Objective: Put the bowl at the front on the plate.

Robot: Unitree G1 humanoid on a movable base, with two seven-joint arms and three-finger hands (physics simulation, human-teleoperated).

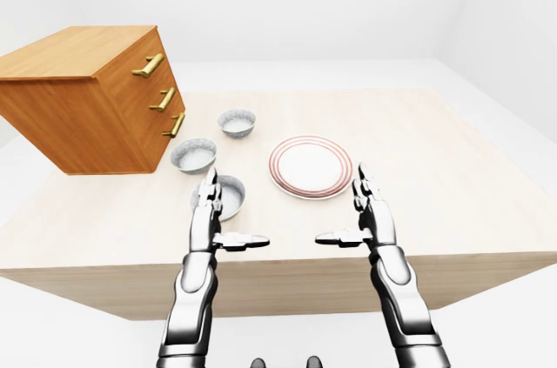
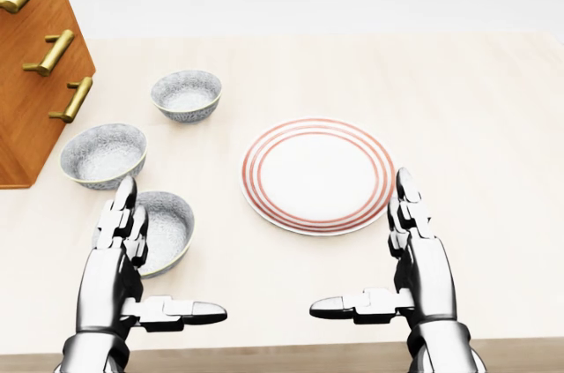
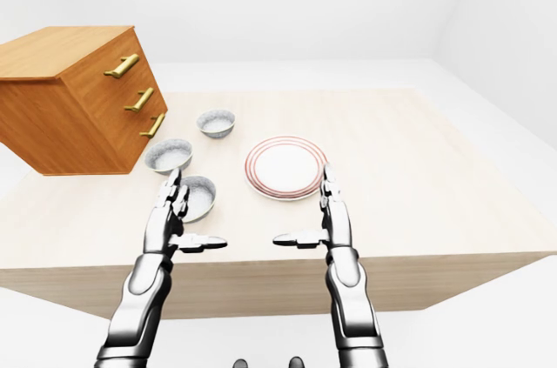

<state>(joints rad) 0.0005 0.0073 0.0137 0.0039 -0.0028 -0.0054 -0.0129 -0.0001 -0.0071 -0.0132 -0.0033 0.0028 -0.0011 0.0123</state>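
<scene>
Three grey speckled bowls sit on the wooden table in the head view. The lowest bowl (image 2: 164, 230) lies at lower left, partly hidden by my left hand (image 2: 150, 258), which hovers over its left rim with fingers open and thumb pointing right. A middle bowl (image 2: 103, 154) and an upper bowl (image 2: 186, 94) stand above it. The white plate (image 2: 318, 175) with red rings rests at the centre. My right hand (image 2: 374, 249) is open just below and right of the plate, holding nothing.
A wooden chest of drawers (image 2: 35, 55) with brass handles stands on the table at upper left, close to the middle bowl. The table's near edge (image 1: 278, 272) runs just below both hands. White floor surrounds the table.
</scene>
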